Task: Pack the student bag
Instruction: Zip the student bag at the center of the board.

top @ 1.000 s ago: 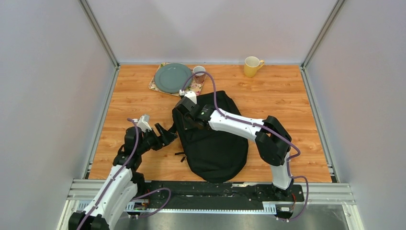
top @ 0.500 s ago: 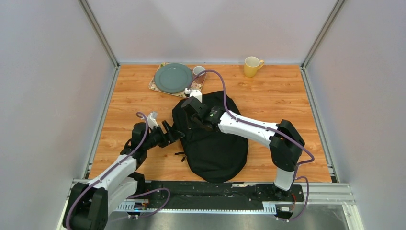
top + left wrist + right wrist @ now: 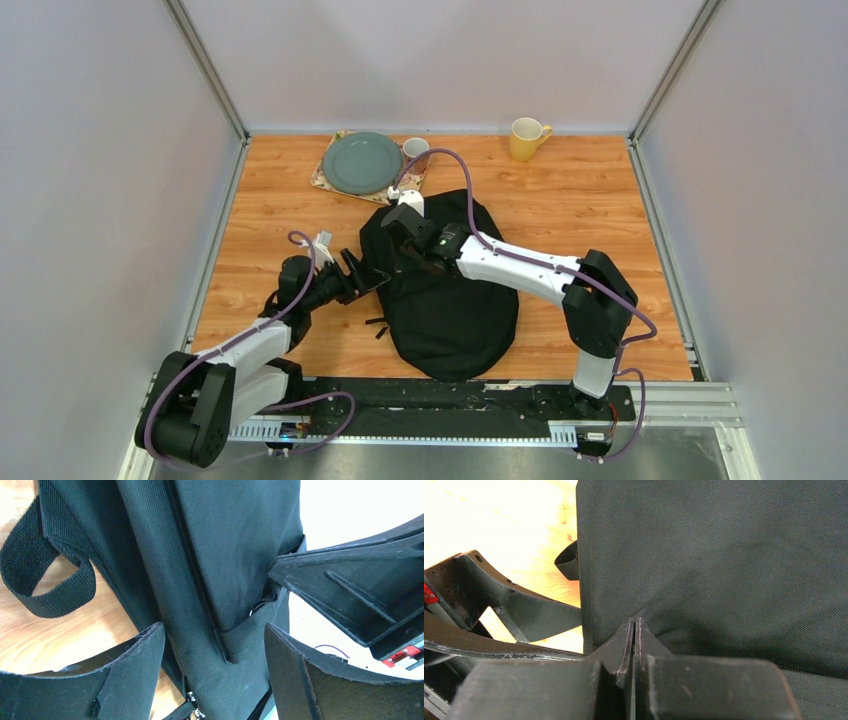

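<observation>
Bag: student bag (image 3: 450, 300) lies flat at mid-table; no opening shows.
Right gripper: right gripper (image 3: 398, 258) has its jaws together at the bag's upper left edge; whether fabric is pinched, cannot tell.
Left gripper: left gripper (image 3: 220, 667) has its jaws apart, straddling the bag's side seam.
Progress: seemingly early, with opening and all packing left.

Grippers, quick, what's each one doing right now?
Left gripper: open, at the edge of the bag.
Right gripper: shut, tips against the bag; whether it pinches fabric cannot be told.
</observation>
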Robot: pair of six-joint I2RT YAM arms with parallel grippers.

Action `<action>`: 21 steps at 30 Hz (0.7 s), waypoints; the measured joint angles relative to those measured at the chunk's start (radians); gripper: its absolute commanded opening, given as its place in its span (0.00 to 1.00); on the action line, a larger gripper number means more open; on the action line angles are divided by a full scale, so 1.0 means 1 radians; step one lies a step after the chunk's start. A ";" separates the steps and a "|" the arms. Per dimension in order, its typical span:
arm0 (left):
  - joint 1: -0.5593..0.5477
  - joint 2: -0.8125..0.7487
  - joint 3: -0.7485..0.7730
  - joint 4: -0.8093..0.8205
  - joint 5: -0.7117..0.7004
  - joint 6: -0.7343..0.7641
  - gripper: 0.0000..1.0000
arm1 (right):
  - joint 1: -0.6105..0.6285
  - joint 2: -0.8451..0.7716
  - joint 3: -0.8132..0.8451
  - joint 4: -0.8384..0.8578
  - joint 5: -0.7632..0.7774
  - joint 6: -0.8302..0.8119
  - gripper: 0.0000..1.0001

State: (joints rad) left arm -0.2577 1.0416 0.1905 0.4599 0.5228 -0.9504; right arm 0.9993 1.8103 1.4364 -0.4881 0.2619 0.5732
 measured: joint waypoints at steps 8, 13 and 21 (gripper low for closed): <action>-0.023 0.031 -0.010 0.011 -0.007 -0.006 0.57 | 0.000 -0.015 -0.008 0.000 -0.012 0.006 0.00; -0.039 0.078 0.002 0.024 -0.009 -0.006 0.39 | 0.001 -0.027 -0.016 0.000 -0.023 0.007 0.00; -0.048 0.144 0.011 0.080 0.005 -0.018 0.00 | 0.004 -0.027 -0.017 -0.001 -0.032 0.007 0.00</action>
State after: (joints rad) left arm -0.3061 1.1854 0.2012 0.5400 0.5282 -0.9680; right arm 1.0031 1.7832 1.4193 -0.4889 0.2298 0.5800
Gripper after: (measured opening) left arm 0.032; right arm 0.008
